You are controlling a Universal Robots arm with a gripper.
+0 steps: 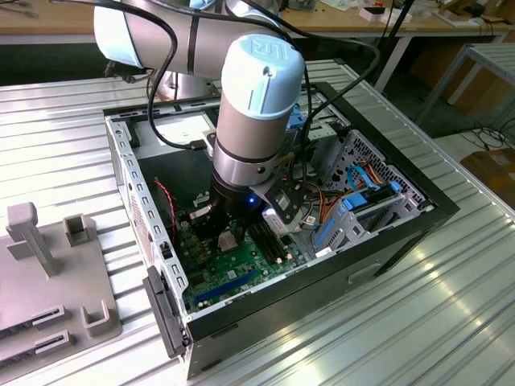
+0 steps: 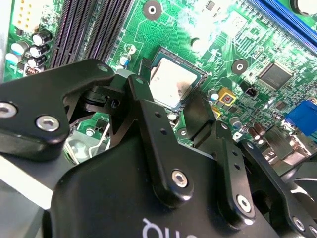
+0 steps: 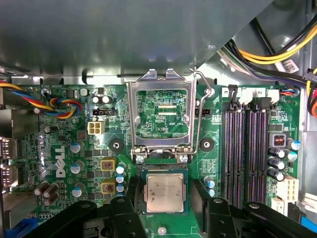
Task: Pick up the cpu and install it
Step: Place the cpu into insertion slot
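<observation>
The cpu is a small square chip with a dull silver top. It lies flat in the socket on the green motherboard. My gripper hangs just over it, open, with one black finger on each side of the chip and a small gap to its edges. In the second wrist view the cpu shows between the black fingers of the gripper. In the exterior view the gripper reaches down into the open computer case, and the cpu sits under it.
The hollow metal socket frame is flipped open beyond the socket, its wire lever raised beside it. Long black memory slots run along one side, coloured cables on the other. A grey fixture stands on the exterior view's left.
</observation>
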